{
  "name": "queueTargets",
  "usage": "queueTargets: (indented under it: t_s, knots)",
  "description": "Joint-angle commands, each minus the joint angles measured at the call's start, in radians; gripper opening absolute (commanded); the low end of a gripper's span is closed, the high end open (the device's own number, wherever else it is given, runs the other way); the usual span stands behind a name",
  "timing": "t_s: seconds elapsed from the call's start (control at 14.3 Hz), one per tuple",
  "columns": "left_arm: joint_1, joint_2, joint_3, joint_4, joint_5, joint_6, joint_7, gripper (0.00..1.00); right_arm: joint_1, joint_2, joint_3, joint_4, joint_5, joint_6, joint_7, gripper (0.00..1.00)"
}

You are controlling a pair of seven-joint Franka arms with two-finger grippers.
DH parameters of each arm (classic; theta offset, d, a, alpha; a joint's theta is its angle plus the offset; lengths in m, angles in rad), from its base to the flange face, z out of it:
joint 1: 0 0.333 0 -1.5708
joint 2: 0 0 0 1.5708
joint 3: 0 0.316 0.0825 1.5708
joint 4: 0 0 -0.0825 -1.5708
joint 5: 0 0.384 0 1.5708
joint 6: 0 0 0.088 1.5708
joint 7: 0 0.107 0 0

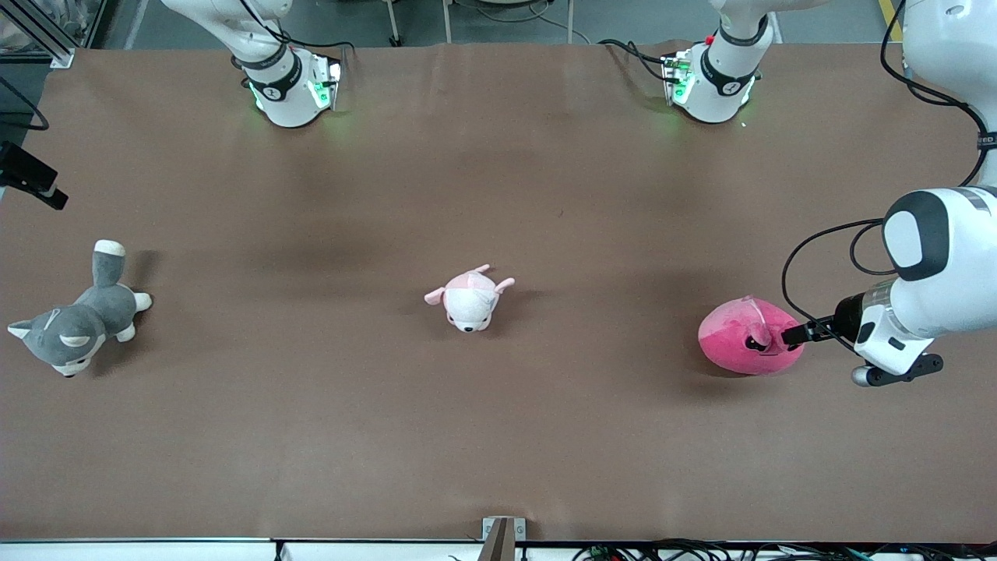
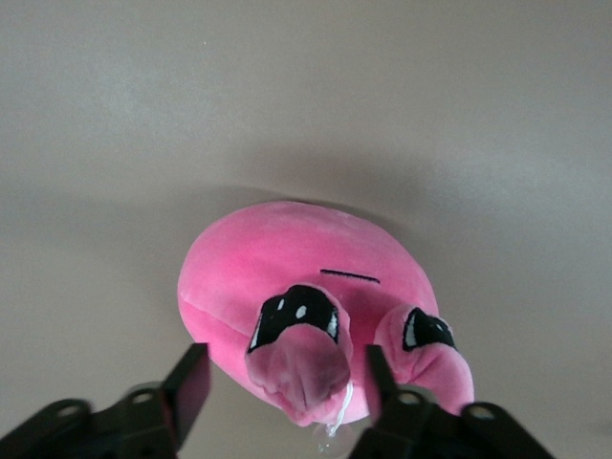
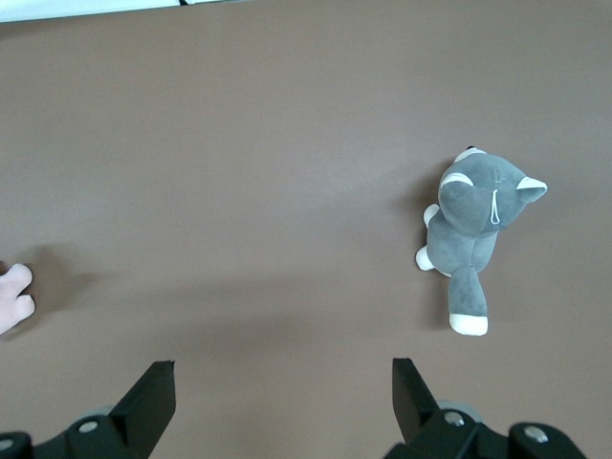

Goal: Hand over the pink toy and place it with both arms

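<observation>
The pink toy [image 1: 740, 339] is a round hot-pink plush with black eyes, lying on the brown table toward the left arm's end. My left gripper [image 1: 796, 335] is low at the toy's side, open. In the left wrist view the toy [image 2: 296, 277] fills the middle, and the left gripper [image 2: 285, 361] has one finger on each side of a raised pink ear, not closed on it. My right gripper [image 3: 282, 368] is open and empty, held high over bare table. It is at the left edge of the front view.
A small pale pink-and-white plush [image 1: 470, 298] lies mid-table; its edge shows in the right wrist view [image 3: 11, 296]. A grey-and-white plush dog [image 1: 74, 327] lies toward the right arm's end and shows in the right wrist view [image 3: 473, 225].
</observation>
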Motion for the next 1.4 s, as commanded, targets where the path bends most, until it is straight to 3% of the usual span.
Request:
queueTargets:
  t_s: [0.0, 0.42, 0.77, 0.91, 1.12, 1.33]
  knots:
    - [-0.002, -0.018, 0.0, -0.03, -0.01, 0.016, -0.006, 0.56, -0.009, -0.087, 0.014, -0.122, -0.014, 0.068, -0.008, 1.0]
    - [-0.017, -0.019, -0.003, -0.026, -0.005, 0.016, -0.006, 0.03, 0.013, -0.129, 0.015, -0.176, -0.014, 0.091, 0.004, 1.0]
    - [-0.037, -0.113, -0.04, -0.023, -0.005, -0.014, -0.009, 0.0, 0.025, -0.121, 0.015, -0.167, -0.005, 0.087, -0.007, 1.0]
    - [-0.037, -0.141, -0.069, 0.014, -0.004, -0.105, -0.044, 0.0, 0.022, -0.12, 0.014, -0.166, -0.008, 0.056, 0.004, 1.0]
    - [-0.037, -0.179, -0.164, 0.055, -0.004, -0.173, -0.101, 0.0, 0.023, -0.112, 0.01, -0.163, 0.021, 0.039, 0.007, 0.97]
    - [-0.035, -0.196, -0.305, 0.063, -0.004, -0.174, -0.257, 0.0, 0.025, -0.104, 0.01, -0.163, 0.144, 0.031, -0.001, 0.91]
